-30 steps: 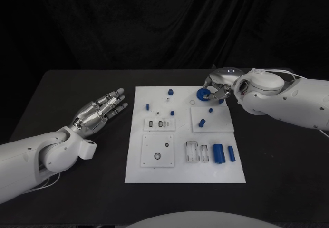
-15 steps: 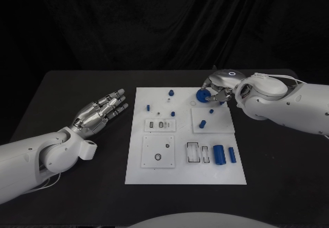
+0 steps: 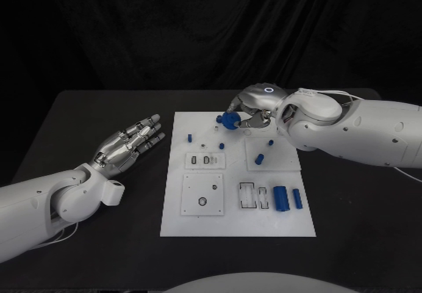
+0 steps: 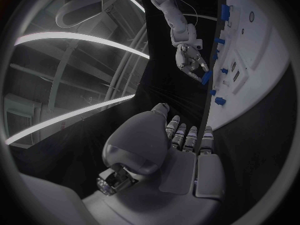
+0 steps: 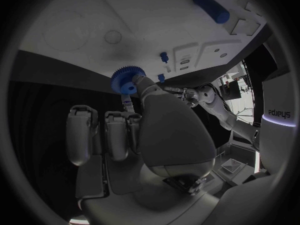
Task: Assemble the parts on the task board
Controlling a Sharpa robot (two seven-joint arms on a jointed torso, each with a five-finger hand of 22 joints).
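Observation:
The white task board (image 3: 230,213) lies in the middle of the black table. My right hand (image 3: 253,112) hovers over the board's far edge and pinches a blue gear (image 3: 229,119), which is toothed and round with a hub (image 5: 127,81). Small blue pegs (image 3: 221,146) stand on the far half of the board, and two blue cylinders (image 3: 280,197) lie in the near right corner. My left hand (image 3: 130,141) floats flat above the table left of the board, fingers spread, holding nothing. In the left wrist view the right hand (image 4: 190,61) with the gear is visible beyond the board (image 4: 259,50).
White raised plates (image 3: 202,193) with slots and holes sit on the board's near and middle parts. Bare black table (image 3: 97,110) stretches to the left of the board and in front of it. A black curtain closes off the back.
My right hand has carried the blue gear to the left along the board's far edge, from above the right side toward the middle. The left hand has stayed still.

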